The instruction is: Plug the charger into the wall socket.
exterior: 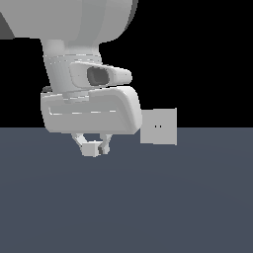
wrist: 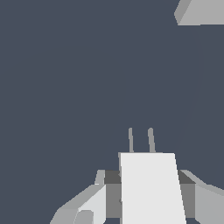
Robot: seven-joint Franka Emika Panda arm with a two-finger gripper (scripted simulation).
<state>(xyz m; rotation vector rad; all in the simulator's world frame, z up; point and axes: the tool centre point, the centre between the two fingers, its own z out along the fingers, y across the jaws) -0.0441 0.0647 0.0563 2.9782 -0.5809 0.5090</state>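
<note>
1. Black void fills the background above a flat slate-blue tabletop (exterior: pixel 188 207), which carries nothing but the socket.

2. Below the bulky white arm, the hand (exterior: pixel 92 147) hangs a little above the tabletop, its two fingers closed on the sides of the charger (exterior: pixel 91 148), a small white block.

3. The wrist view shows the charger (wrist: pixel 151 188) clamped between dark finger pads (wrist: pixel 113 177), its two grey prongs (wrist: pixel 141 140) sticking straight out ahead, away from the hand.

4. The socket (exterior: pixel 158 126), a light grey square plate, stands upright on the tabletop to the exterior view's right of the hand, well apart from the charger, with two dark holes at its centre.

5. In the wrist view only a corner of the socket (wrist: pixel 201 12) shows, far off the line of the prongs and to one side of it.

6. Judged from this, the prongs do not yet point at the holes: the charger's long axis runs past the plate, so the coming move appears to need a sideways carry toward the exterior view's right and a turn to square the prongs to the plate's face before any push.

7. A skewed approach would risk the prongs striking the plate beside the holes.
</note>
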